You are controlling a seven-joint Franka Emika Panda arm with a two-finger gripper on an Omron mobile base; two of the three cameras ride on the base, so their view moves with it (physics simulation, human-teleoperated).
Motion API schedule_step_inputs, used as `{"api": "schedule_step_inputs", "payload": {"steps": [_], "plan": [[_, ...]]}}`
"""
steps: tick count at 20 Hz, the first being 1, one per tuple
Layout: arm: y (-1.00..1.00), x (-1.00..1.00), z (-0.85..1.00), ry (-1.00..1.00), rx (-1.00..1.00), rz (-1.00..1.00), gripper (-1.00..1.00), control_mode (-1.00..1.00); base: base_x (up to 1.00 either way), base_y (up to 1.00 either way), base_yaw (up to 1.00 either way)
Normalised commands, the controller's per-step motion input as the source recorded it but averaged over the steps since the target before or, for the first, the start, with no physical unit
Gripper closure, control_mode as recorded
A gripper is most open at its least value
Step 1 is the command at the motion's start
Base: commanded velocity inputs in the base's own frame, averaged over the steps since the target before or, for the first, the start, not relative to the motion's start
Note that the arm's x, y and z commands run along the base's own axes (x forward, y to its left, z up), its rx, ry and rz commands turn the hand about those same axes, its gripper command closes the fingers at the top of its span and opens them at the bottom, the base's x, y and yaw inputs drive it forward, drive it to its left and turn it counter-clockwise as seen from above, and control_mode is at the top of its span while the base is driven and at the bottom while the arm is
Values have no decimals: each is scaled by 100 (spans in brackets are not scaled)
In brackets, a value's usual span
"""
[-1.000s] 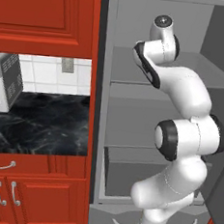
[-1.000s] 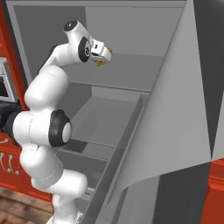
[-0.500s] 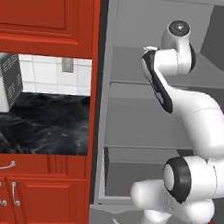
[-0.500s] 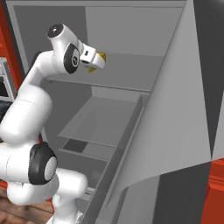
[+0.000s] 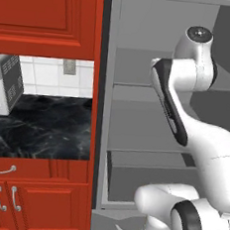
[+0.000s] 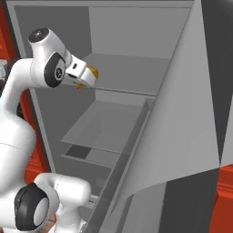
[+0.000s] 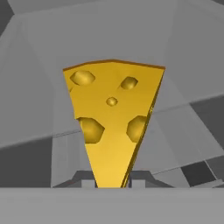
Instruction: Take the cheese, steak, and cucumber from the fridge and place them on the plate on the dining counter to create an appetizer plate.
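We see the end effector [image 6: 86, 78] clenched on the cheese [image 7: 111, 116], its narrow tip pinched between both fingertips. The wedge hangs in front of the open fridge's shelves, clear of the upper one.

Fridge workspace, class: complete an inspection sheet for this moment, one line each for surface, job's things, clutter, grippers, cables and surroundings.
Surface: grey shelves of the open fridge, bare where visible.
Job's things: cheese, a yellow holed wedge, held in front of the shelves, clear of them.
Clutter: nothing seen.
Grippers: gripper shut on the cheese's narrow end.
Cables: nothing seen.
Surroundings: red cabinets, black marbled counter, silver toaster oven, white tiled wall.
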Motion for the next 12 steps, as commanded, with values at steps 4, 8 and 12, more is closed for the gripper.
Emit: {"api": "schedule_step_inputs", "payload": {"steps": [4, 8, 12], "plan": [[7, -99, -2, 17, 5, 0, 100, -100, 0, 0, 0], [1, -76, -11, 19, 3, 0, 100, -100, 0, 0, 0], [0, -35, -7, 15, 0, 0, 100, -100, 0, 0, 0]]}}
